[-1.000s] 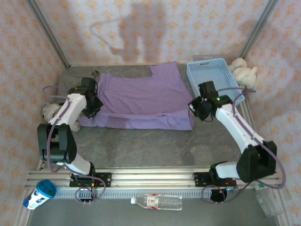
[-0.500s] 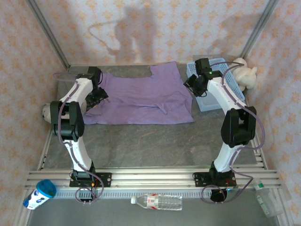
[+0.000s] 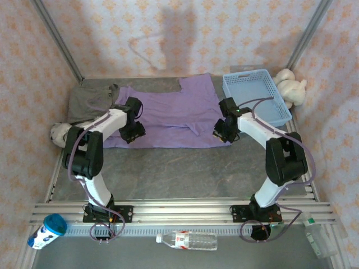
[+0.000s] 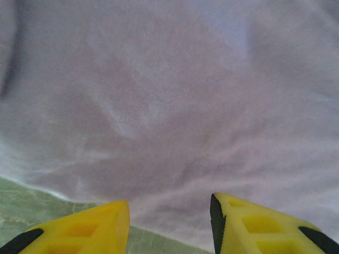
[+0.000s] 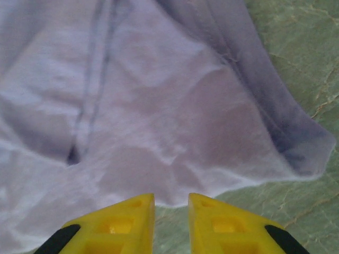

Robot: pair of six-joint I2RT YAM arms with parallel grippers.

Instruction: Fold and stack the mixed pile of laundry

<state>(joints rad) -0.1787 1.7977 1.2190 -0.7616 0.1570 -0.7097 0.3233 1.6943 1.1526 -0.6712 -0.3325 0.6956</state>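
Note:
The lavender-purple T-shirt (image 3: 168, 117) lies spread flat across the back half of the table. A grey-olive garment (image 3: 92, 100) lies folded at the back left, partly under the shirt's left sleeve. My left gripper (image 3: 132, 132) hovers over the shirt's near-left hem. In the left wrist view the left gripper (image 4: 169, 211) is open, with purple cloth (image 4: 169, 106) and the hem below it. My right gripper (image 3: 222, 130) sits at the shirt's near-right corner. In the right wrist view the right gripper (image 5: 171, 203) stands narrowly open over the hem (image 5: 175, 159), holding nothing.
A light blue mesh basket (image 3: 280, 115) stands at the back right, with a plush toy (image 3: 291, 87) beside it. Another plush toy (image 3: 59, 133) lies at the left edge. A water bottle (image 3: 188, 241) and a cup (image 3: 47, 230) lie in front of the rail.
The right arm swung out towards the shirt's far side, then both arms came back to its near hem. Both grippers went from shut to open, then narrowed. The shirt's near edge lies flatter.

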